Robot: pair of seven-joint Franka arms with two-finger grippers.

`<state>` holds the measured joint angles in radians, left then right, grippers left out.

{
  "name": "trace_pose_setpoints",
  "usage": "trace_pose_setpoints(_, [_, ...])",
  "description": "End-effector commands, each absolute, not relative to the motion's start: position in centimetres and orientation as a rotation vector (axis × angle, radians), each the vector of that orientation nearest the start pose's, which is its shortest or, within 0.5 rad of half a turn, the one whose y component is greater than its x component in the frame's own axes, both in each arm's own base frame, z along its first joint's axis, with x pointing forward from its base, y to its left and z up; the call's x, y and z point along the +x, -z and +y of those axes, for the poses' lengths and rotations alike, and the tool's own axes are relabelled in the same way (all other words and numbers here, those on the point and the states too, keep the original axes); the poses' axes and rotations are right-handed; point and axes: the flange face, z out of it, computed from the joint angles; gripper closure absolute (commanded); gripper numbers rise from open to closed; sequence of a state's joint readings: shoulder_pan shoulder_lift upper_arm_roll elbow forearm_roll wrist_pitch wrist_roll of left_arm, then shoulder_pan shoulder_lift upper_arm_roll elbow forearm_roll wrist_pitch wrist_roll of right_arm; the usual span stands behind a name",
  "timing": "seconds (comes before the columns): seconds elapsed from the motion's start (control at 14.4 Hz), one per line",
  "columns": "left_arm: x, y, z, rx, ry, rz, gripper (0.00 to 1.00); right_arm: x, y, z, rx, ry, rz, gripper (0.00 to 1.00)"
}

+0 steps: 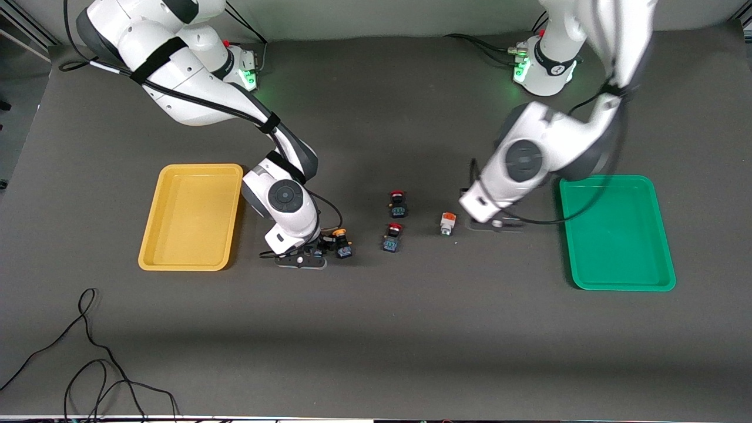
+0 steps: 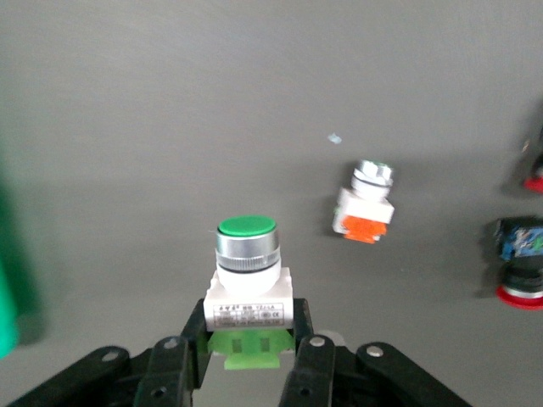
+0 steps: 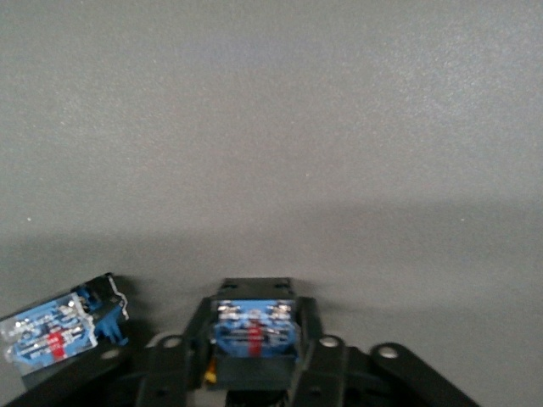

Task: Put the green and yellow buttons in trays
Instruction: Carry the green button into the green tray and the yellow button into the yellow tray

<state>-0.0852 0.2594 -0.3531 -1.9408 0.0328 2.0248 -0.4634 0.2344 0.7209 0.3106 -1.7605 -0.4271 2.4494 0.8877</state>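
Observation:
My left gripper (image 2: 250,324) is shut on a green-capped button (image 2: 247,270) with a whitish body and green block, held upright. In the front view this gripper (image 1: 494,223) is over the table between the green tray (image 1: 617,276) and a whitish button with an orange block (image 1: 447,223), which also shows in the left wrist view (image 2: 365,209). My right gripper (image 3: 254,326) is closing on a black-blue bodied button (image 3: 253,329) with a bit of yellow showing. In the front view it (image 1: 308,254) is low by the yellow tray (image 1: 191,258). A second yellow-capped button (image 1: 341,242) lies beside it.
Two red-capped buttons (image 1: 398,203) (image 1: 392,237) with black-blue bodies stand mid-table between the grippers. Both trays hold nothing. Black cables (image 1: 88,364) lie on the table toward the front camera at the right arm's end.

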Motion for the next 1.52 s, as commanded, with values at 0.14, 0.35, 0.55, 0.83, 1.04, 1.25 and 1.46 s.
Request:
trace_pose_setpoints(0.14, [56.4, -38.5, -7.5, -3.121, -0.360, -0.180, 0.66, 59.7, -23.7, 31.0, -3.194, 0.190, 0.236, 1.00])
trace_pose_setpoints(0.35, [57.5, -34.8, 2.0, -3.076, -0.362, -0.115, 0.65, 59.4, -29.7, 27.5, -3.224, 0.089, 0.205, 1.00])
trace_pose_setpoints(0.55, [57.9, -28.0, 4.0, -3.077, -0.317, -0.087, 0.65, 59.5, -33.9, 20.9, -3.225, -0.003, 0.106, 1.00])
trace_pose_setpoints(0.83, [57.0, -22.0, 5.1, -3.062, -0.326, -0.036, 0.56, 59.4, -33.6, 9.3, -3.168, -0.042, -0.069, 1.00])
trace_pose_setpoints(1.04, [56.9, -22.1, 5.1, -3.058, -0.353, -0.001, 0.05, 58.4, -30.1, 4.2, -3.158, 0.001, -0.137, 1.00])
trace_pose_setpoints(1.25, [58.2, -27.0, 6.2, -3.019, -0.424, 0.026, 0.01, 56.3, -25.2, 2.1, -3.164, 0.107, -0.145, 1.00])
trace_pose_setpoints(1.46, [60.4, -33.0, 2.6, -3.046, -0.465, -0.008, 0.00, 55.3, -22.0, 2.0, -3.151, 0.069, -0.092, 1.00])
